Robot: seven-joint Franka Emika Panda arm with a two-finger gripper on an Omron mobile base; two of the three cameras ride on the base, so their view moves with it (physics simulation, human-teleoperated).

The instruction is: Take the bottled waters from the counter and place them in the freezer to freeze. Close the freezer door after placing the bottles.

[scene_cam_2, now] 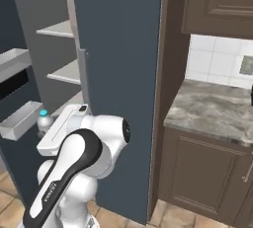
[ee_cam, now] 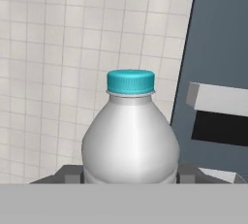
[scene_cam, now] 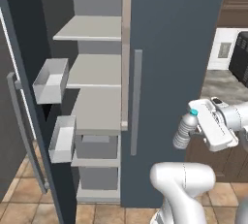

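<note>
The teal-capped water bottle [ee_cam: 130, 136] sits between the gripper's [ee_cam: 130, 173] two fingers, which press against its lower body on either side in the hand view, so the gripper is closed on it. In the left base view the bottle [scene_cam: 184, 130] hangs in the air, tilted, its cap toward the white hand [scene_cam: 213, 123], in front of the closed blue-grey right door [scene_cam: 174, 72] of the appliance and near that door's vertical grey bar handle [scene_cam: 136, 102]. In the right base view just the cap and shoulder of the bottle [scene_cam_2: 44, 120] peek out beside the hand.

To the left of the bottle the freezer [scene_cam: 94, 92] stands open, with pale grey shelves stacked one above the other and a grey drawer low down. The freezer door [scene_cam: 22, 97] is swung wide at the left edge, carrying two white bins [scene_cam: 51, 80] on its inner face; one such bin [ee_cam: 218, 99] also shows at the right of the hand view, against the blue-grey panel, with pale wall tiles behind the bottle.

Off to the right is the marbled stone counter [scene_cam_2: 217, 106] with dark brown cabinets [scene_cam_2: 202, 172] below and white wall tiles [scene_cam_2: 220, 61] above it
</note>
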